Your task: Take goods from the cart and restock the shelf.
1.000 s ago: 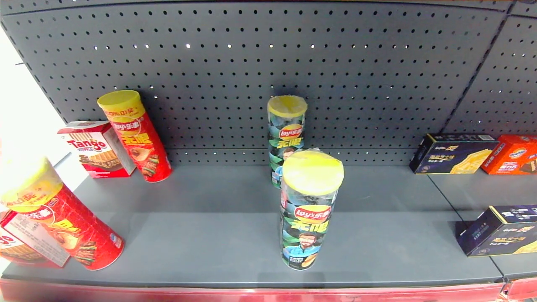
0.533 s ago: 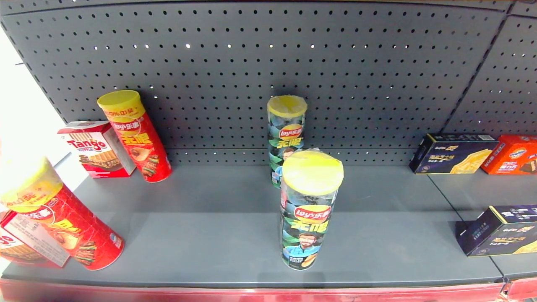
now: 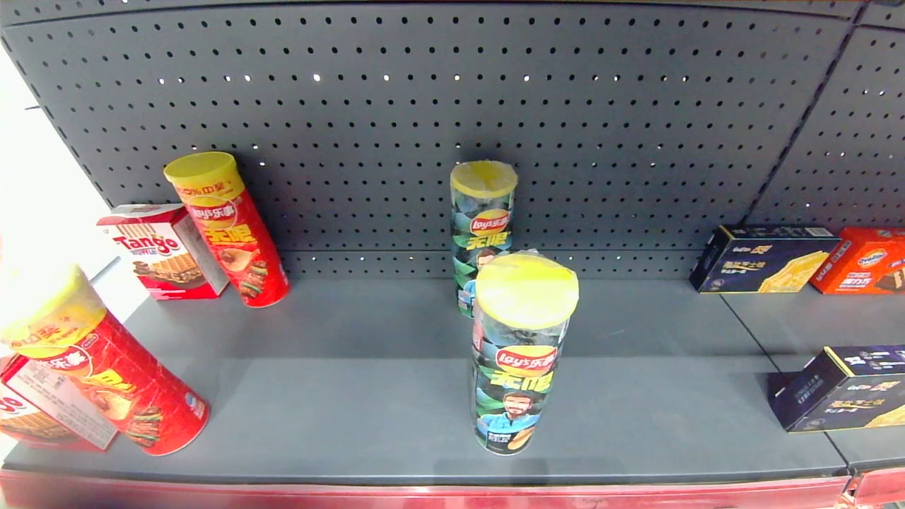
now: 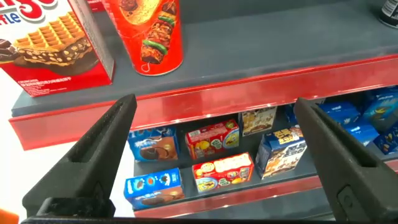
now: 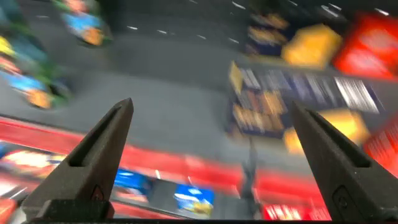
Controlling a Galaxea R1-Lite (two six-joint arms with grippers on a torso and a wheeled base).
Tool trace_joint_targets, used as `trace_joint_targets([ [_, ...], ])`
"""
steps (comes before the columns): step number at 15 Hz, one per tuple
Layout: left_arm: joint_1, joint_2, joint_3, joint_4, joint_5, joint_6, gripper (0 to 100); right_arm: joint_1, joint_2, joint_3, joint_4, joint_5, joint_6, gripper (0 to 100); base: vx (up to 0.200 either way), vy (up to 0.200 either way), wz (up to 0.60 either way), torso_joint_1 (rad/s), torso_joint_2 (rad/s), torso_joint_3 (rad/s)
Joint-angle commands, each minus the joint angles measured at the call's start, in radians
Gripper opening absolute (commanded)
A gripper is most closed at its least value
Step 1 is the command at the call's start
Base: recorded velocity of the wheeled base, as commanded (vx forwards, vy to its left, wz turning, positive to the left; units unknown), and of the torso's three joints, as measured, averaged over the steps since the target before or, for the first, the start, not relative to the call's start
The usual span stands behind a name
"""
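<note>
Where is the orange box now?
In the head view, the orange box lies at the far right, just right of a dark blue box.

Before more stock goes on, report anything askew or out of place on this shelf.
Nothing is spilled or toppled. Only the front navy box looks slightly odd: it sits turned, and its near corner crosses the joint between the two boards of the shelf.

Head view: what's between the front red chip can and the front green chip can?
Nothing: in the head view bare grey shelf runs from the front red chip can to the front green chip can.
</note>
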Motion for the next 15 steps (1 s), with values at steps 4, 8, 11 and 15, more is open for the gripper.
trace_joint_targets([
  [4, 0.0, 0.002, 0.0, 0.0, 0.001, 0.0, 100, 0.355, 0.643, -0.265, -0.095, 0.051, -0.024, 100, 0.0, 0.0, 0.0, 0.0, 0.0, 0.0],
  [8, 0.0, 0.002, 0.0, 0.0, 0.001, 0.0, 100, 0.439, 0.832, -0.282, -0.143, 0.048, -0.105, 100, 0.0, 0.0, 0.0, 0.0, 0.0, 0.0],
  [11, 0.0, 0.002, 0.0, 0.0, 0.001, 0.0, 100, 0.49, 0.879, -0.291, -0.146, 0.04, -0.105, 100, 0.0, 0.0, 0.0, 0.0, 0.0, 0.0],
  [15, 0.0, 0.002, 0.0, 0.0, 0.001, -0.002, 100, 0.541, 0.976, -0.356, -0.149, -0.018, -0.103, 100, 0.0, 0.0, 0.0, 0.0, 0.0, 0.0],
])
